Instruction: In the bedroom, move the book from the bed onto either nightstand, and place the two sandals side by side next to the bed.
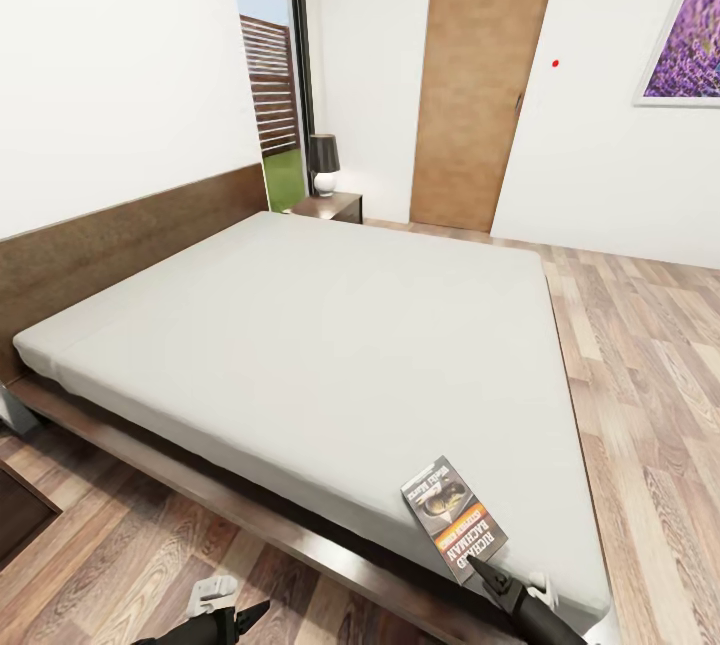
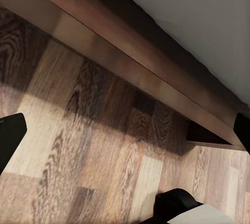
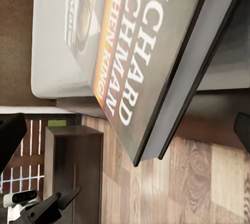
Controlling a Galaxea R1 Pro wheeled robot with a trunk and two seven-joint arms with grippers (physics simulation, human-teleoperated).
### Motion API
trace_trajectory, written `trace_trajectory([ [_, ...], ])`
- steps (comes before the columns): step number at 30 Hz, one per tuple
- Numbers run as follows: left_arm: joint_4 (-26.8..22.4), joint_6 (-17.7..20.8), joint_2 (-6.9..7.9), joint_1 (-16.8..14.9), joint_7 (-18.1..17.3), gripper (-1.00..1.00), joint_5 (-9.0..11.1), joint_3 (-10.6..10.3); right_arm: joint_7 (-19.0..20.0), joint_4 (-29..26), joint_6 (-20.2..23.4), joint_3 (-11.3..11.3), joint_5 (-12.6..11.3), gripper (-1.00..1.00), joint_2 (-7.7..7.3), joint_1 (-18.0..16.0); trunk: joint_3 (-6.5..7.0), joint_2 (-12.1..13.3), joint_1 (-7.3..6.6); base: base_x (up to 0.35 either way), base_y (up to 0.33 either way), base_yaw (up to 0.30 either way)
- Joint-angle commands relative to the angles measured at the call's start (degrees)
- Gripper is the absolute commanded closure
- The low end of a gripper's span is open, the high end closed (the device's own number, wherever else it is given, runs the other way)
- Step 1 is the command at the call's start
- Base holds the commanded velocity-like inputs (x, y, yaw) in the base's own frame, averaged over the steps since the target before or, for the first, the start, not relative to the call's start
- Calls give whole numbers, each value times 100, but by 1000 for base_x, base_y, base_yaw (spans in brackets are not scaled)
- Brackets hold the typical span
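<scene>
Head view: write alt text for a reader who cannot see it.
A hardcover book lies at the near corner of a large white bed, with the right claw at its edge. Beyond the bed stand a nightstand with a lamp, a window and a wooden door.

White walls (image 1: 110,55); wood-plank floor (image 1: 650,345); brown door (image 1: 480,75) at far wall; tall dark-framed window (image 1: 272,75) in corner; lavender picture (image 1: 690,30) on right wall; daylight outside.
</scene>
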Motion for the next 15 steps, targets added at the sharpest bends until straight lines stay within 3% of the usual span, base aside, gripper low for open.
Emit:
trace_trajectory([
  [1, 1, 42, -1, -3, -28, -100, 18, 22, 13, 3, 59, 4, -50, -100, -1, -3, -5, -2, -1, 0, 0, 0],
  [15, 1, 42, -1, -3, -27, -100, 17, 22, 13, 3, 55, 4, -57, -100, 0, -3, -5, -2, -1, 0, 0, 0],
])
